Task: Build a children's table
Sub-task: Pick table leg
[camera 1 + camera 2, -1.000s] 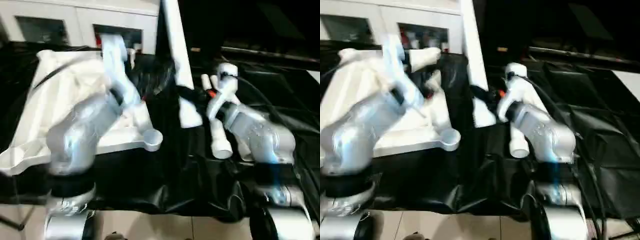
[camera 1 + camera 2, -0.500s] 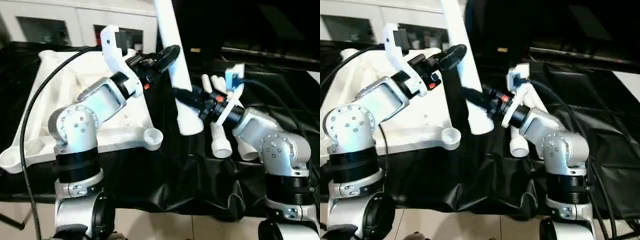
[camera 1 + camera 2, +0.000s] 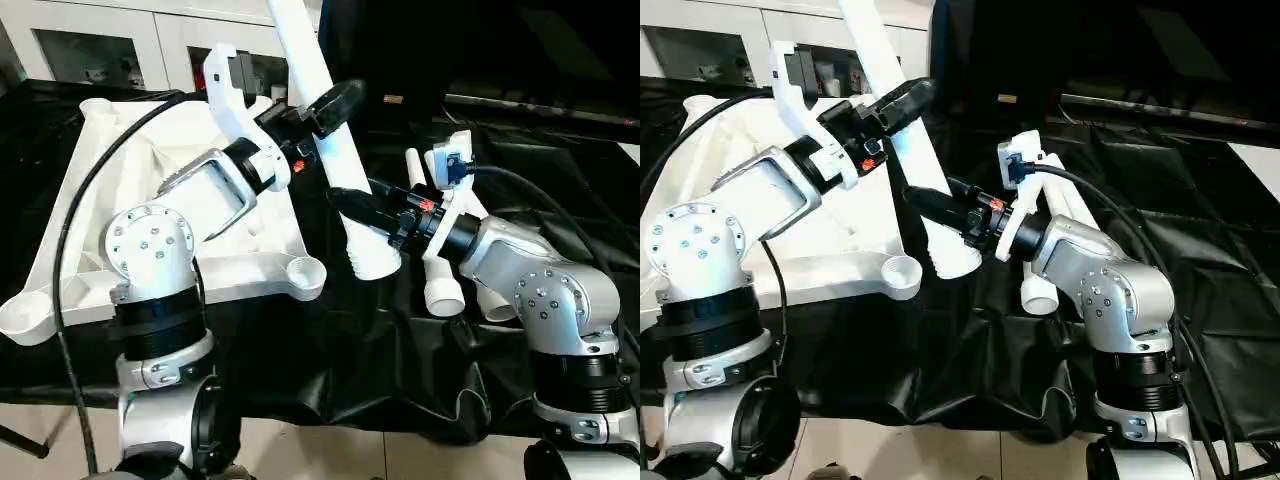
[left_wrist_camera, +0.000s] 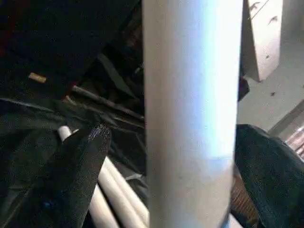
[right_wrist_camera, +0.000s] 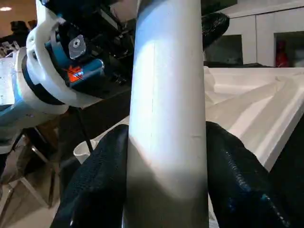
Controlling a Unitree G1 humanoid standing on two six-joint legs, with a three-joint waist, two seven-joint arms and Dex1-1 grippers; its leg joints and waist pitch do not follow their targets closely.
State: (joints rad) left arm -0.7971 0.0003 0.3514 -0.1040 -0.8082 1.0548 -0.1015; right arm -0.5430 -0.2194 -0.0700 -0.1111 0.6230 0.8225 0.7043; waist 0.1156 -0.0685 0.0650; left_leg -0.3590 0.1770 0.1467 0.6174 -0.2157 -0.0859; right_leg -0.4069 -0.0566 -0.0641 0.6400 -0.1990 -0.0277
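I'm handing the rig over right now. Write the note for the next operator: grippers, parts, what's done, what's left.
Right gripper: shut on the raised leg near its thick lower end.
Left gripper: open, fingers straddling the same leg higher up, not clamped.
Tabletop: upside down on the black cloth, near corner socket empty.
Spare legs: lying on the cloth by the right arm.
Done: one leg lifted.
Left: seat it in a socket, then the others.
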